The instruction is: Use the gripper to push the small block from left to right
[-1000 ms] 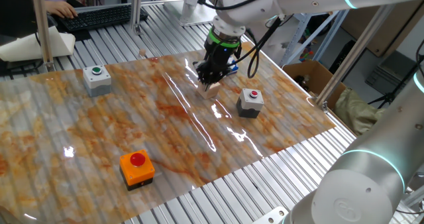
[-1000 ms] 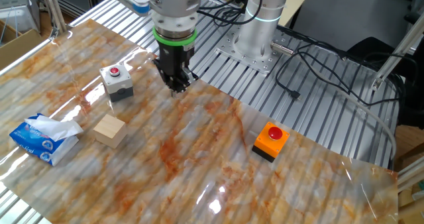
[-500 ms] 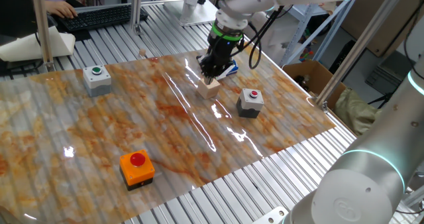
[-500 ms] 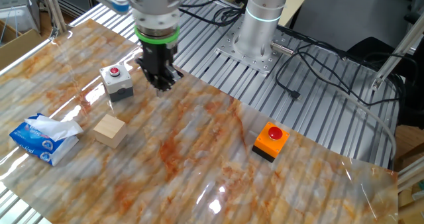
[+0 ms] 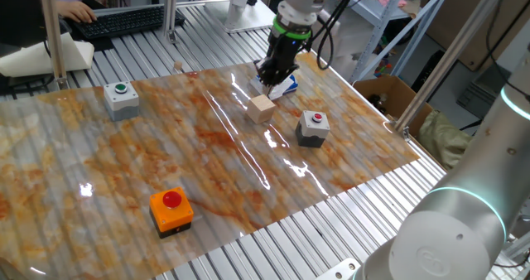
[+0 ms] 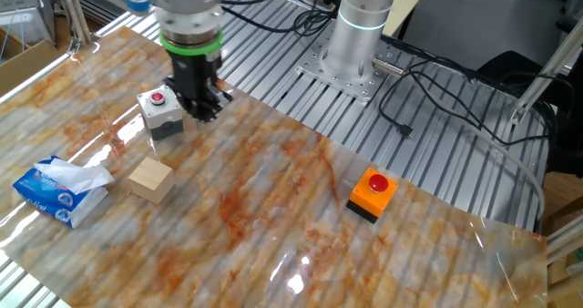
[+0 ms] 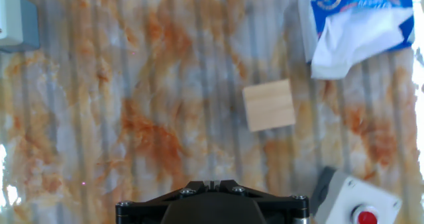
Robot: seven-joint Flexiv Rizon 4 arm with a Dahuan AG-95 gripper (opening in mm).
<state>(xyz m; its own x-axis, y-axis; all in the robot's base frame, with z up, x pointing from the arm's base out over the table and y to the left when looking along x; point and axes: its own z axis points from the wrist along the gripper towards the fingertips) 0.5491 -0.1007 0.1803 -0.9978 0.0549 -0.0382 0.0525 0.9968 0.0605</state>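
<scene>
The small block (image 5: 262, 108) is a plain tan wooden cube lying on the marbled sheet. It also shows in the other fixed view (image 6: 151, 179) and in the hand view (image 7: 268, 105). The gripper (image 5: 272, 75), black with a green ring, hangs above the sheet on the near side of the block, not touching it. In the other fixed view the gripper (image 6: 199, 110) is right next to the grey box with a red button (image 6: 159, 113). In the hand view the gripper (image 7: 211, 183) shows its fingertips pressed together, holding nothing.
A blue-and-white tissue pack (image 6: 59, 190) lies near the block, also in the hand view (image 7: 358, 25). A grey box with a green button (image 5: 122, 98) and an orange box with a red button (image 5: 171, 210) stand further off. Slatted metal table around the sheet.
The gripper has moved closer to the block, toward the tissue pack and the red-button grey box. The block has not moved.
</scene>
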